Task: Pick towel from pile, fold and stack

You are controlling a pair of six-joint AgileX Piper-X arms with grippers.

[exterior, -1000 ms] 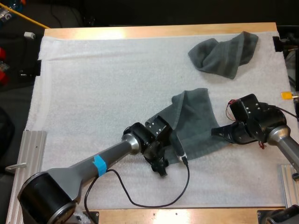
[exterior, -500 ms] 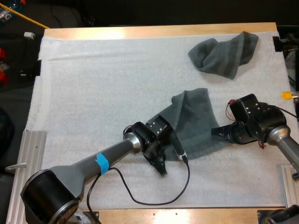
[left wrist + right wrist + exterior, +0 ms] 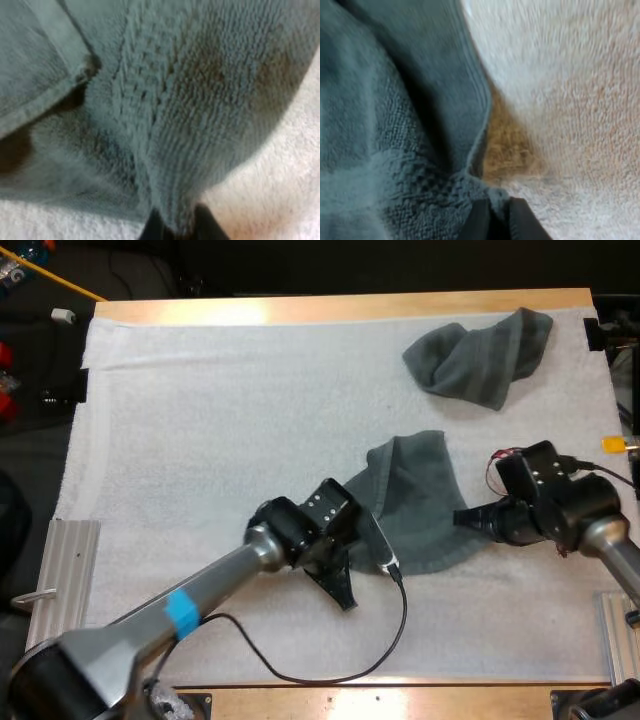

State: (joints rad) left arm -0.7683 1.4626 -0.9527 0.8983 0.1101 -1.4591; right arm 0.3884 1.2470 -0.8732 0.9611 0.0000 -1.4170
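Left gripper (image 3: 175,227) is clamped on the near edge of the towel (image 3: 415,500). Right gripper (image 3: 495,215) pinches its right edge; a crumpled towel (image 3: 480,360) lies well apart

I see a dark grey-green towel (image 3: 415,500) with a ribbed woven band, a second towel (image 3: 480,358) the same colour, a white mat (image 3: 200,440) and a pale wood desk (image 3: 330,308).

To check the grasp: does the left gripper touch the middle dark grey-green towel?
Touching. In the left wrist view the left gripper pinches an edge of the dark grey-green towel.
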